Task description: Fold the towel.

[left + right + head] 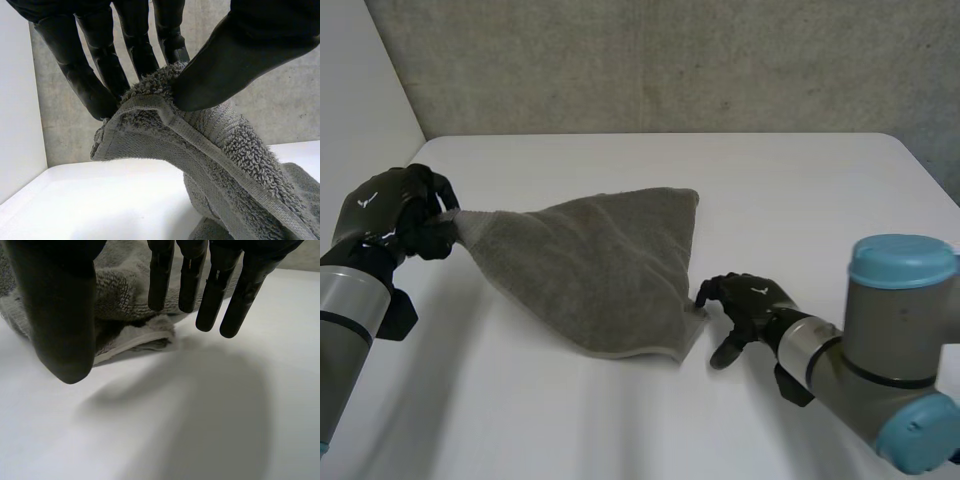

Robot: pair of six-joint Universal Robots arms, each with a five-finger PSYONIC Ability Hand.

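Observation:
A grey towel (600, 265) is stretched across the middle of the white table (800, 200), pulled to a point at its left. My left hand (405, 212) is raised at the table's left side and pinches that left corner (150, 107) between thumb and fingers, so the corner is held up above the table. My right hand (745, 305) lies low on the table beside the towel's near right corner (135, 337). Its fingers (215, 295) are straight and spread just over that corner, and nothing is between them and the thumb (62, 320).
A grey concrete wall (670, 60) stands behind the table. A white panel (360, 90) rises at the far left. Bare tabletop lies in front of the towel and to its right.

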